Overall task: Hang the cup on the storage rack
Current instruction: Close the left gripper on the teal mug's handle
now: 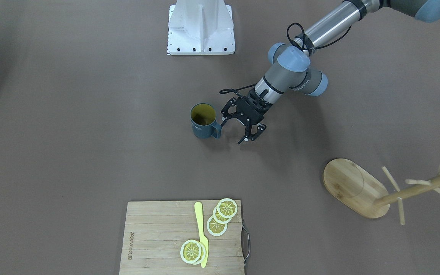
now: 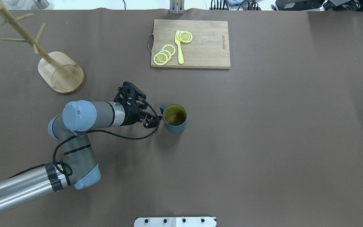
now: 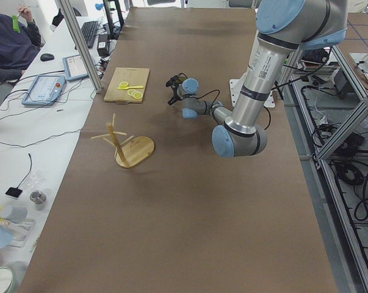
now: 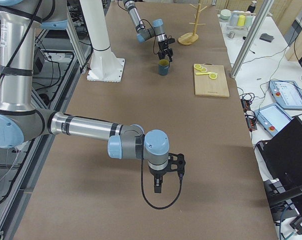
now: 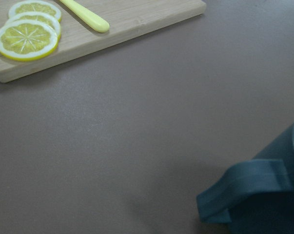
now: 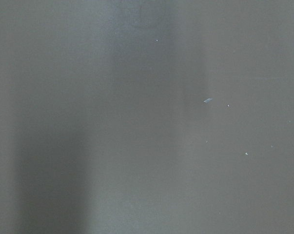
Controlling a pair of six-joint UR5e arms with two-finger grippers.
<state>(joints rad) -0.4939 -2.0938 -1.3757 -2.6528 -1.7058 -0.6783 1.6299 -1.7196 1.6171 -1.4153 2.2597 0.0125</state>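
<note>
Standing upright just above the middle of the front-facing frame, one cup [image 1: 203, 121] is being shown on the brown matte table [image 1: 90, 114]. It is dark blue-grey outside, yellow-green inside and round-bodied, and its squared loop handle is being turned toward frame right.

Two grippers are being counted. The left gripper [image 1: 232, 133] is being held just right of that handle with its black fingers spread apart (whether the nearer fingertip is touching the handle cannot be told). The right gripper [image 4: 163, 177] is being seen only in the right side view, low in the frame and well apart from the cup. Whether it is spread or pressed together cannot be told.

One storage rack [image 1: 351, 187] of pale bamboo is being shown at the lower right, with a flat oval base, a round post and several thin angled pegs. At bottom centre, one rectangular slatted cutting board [image 1: 155, 236] with a wire handle is being occupied by five glossy lemon slices [image 1: 216, 225] and one yellow knife [image 1: 202, 233].
</note>
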